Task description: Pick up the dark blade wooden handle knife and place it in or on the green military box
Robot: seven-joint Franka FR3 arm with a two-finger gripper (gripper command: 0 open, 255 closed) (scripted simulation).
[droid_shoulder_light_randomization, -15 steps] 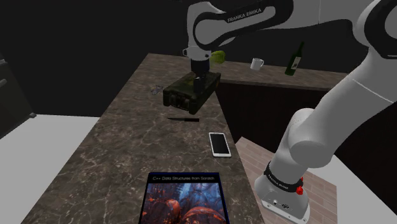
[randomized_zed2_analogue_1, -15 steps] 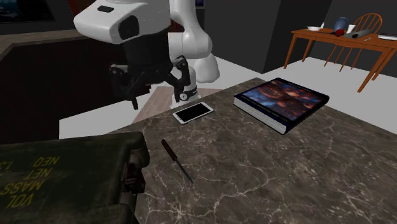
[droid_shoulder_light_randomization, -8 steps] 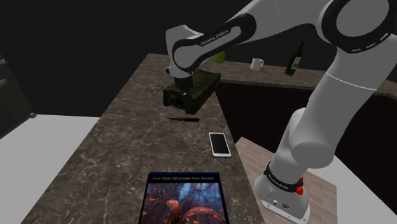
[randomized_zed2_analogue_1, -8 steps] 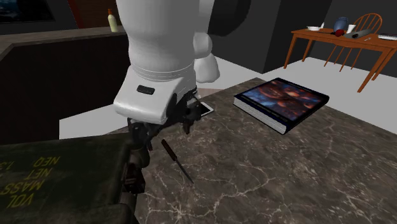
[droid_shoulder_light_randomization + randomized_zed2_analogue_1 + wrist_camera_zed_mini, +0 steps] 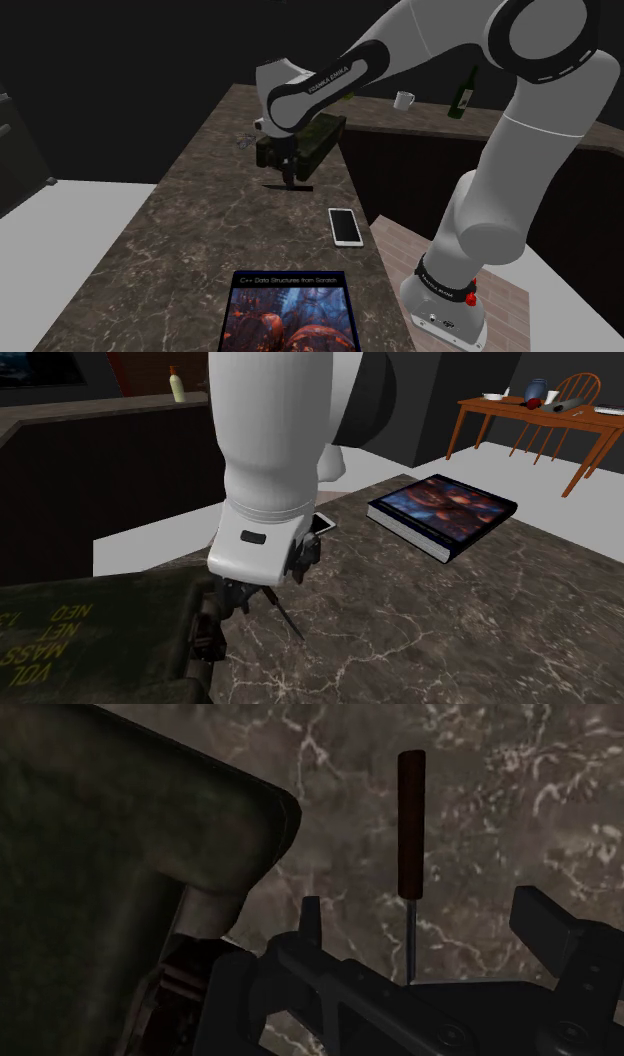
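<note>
Dark brown marble veined with white makes up the countertop, which runs away from the stand toward a black area in the shoulder view. On it lies a hardcover book with a reddish cover, nearest the camera, then a white phone, and farther along the green military box, its lid shut. A white mug and a dark bottle stand on a stretch of the same countertop behind. The arm bends down over the counter so that the gripper hangs low just in front of the box. In the wrist view the gripper has its two black fingers spread wide apart, holding nothing. The knife lies flat on the marble just beside the box. Its thin blade runs in between the fingers without touching either, and its reddish-brown handle reaches out beyond their tips. In the second exterior view the blade of the knife pokes out from under the white wrist, close to the box, with the phone and book beyond.
</note>
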